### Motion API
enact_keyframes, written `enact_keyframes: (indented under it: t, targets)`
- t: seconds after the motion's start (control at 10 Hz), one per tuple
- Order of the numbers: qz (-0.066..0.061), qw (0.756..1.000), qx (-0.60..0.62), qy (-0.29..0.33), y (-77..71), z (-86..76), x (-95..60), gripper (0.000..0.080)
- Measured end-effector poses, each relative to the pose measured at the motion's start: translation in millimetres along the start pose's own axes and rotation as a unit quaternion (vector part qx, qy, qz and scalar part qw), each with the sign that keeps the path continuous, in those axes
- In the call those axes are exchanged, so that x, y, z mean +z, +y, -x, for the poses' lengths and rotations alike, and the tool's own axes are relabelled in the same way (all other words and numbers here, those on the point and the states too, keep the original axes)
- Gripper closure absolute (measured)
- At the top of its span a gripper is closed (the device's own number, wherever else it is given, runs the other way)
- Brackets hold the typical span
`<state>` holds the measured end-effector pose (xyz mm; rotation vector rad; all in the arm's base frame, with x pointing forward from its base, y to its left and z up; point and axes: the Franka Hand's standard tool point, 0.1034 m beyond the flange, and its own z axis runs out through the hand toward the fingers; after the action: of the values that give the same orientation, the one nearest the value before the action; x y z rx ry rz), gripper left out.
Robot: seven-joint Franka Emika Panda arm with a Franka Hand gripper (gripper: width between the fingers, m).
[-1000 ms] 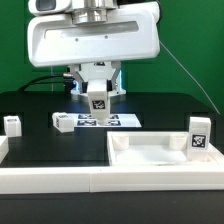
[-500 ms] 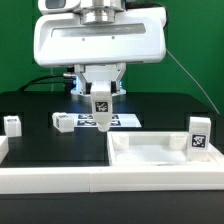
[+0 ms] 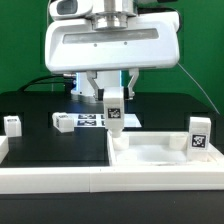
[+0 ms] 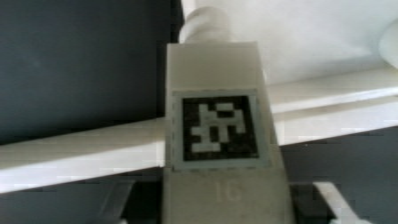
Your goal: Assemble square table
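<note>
My gripper is shut on a white block leg, which hangs upright with its tag facing the camera. The leg's lower end sits right at the far left corner of the white tray-like tabletop; I cannot tell if they touch. In the wrist view the leg fills the middle between my jaws, its rounded tip over the tabletop's raised rim. Another leg stands at the tabletop's near right corner. Two more lie apart on the black table: one leg on its side, one leg at the exterior view's left.
The marker board lies flat behind the held leg. A long white border bar runs along the front edge, with another short bar at the exterior view's left. A cable hangs at the back right.
The arm has carried the leg toward the exterior view's right and lower, from over the marker board to the tabletop's far left corner. The grip has stayed the same.
</note>
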<state>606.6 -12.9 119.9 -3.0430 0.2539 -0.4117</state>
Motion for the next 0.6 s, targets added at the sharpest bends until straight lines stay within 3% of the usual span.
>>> enact_keyframes:
  t: [0.1, 0.3, 0.6]
  targets:
    - [-0.002, 1.000, 0.021, 0.000, -10.0, -1.5, -1.5, 0.0506]
    - [0.001, 1.000, 0.011, 0.013, -8.2, -2.1, -0.8, 0.0506]
    - [0.020, 0.995, 0.005, 0.102, -1.1, -8.1, -0.4, 0.0506]
